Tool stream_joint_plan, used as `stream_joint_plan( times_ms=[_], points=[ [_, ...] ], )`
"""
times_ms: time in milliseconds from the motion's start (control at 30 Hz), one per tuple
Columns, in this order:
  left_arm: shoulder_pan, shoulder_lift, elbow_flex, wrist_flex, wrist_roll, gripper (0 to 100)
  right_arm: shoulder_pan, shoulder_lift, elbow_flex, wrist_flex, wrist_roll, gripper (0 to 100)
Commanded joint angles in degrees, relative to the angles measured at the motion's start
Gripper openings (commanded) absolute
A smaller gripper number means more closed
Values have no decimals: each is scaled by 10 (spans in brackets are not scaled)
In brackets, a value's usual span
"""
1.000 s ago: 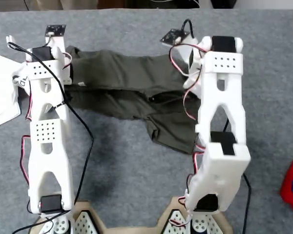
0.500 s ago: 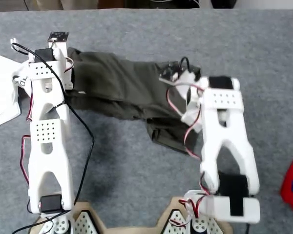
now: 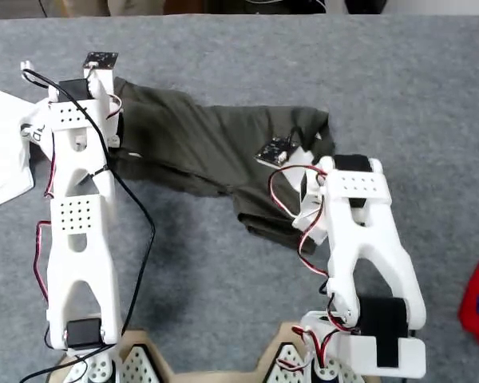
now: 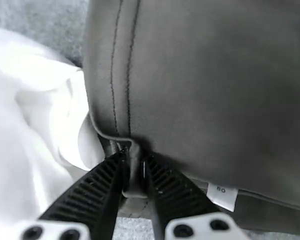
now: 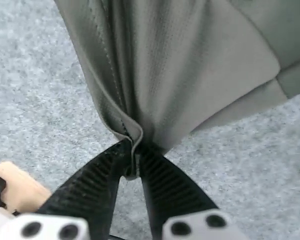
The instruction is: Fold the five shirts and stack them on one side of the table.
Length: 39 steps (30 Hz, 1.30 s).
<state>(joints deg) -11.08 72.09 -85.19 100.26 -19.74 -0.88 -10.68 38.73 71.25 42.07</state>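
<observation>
On the table [image 3: 215, 279], left gripper [image 4: 134, 161] and right gripper [image 5: 134, 151] pinch a shirt [image 3: 199, 136].

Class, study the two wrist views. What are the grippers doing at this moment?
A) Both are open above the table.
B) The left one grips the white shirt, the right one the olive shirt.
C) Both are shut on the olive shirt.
C: the left gripper pinches the hem of the olive shirt, and the right gripper pinches a bunched edge of it; the white shirt lies beside it, ungripped.
</observation>
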Motion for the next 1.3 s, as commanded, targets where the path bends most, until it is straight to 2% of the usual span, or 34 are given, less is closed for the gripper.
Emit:
stream_joint_plan(
  times_ms=[0,200,467,767,900,1133,1267],
  points=[
    [6,-60,40,9,-19,19,-1,-25,8,-20,2,5],
    [5,-159,194,5,-40,19,-1,-25,9,-35,2,5],
    [-12,-167,199,-4,-40,19,-1,-28,11,-35,4,5],
    [-38,-169,177,-1,-79,19,-1,-25,13,-41,4,5],
    [-27,-171,194,5,-91,19,-4,-25,22,-56,4,8],
    [-3,-173,215,5,-96,21,-2,-29,22,-58,4,152],
    [-7,-187,213,6,-122,57,-1,-56,20,-46,4,166]
  ],
)
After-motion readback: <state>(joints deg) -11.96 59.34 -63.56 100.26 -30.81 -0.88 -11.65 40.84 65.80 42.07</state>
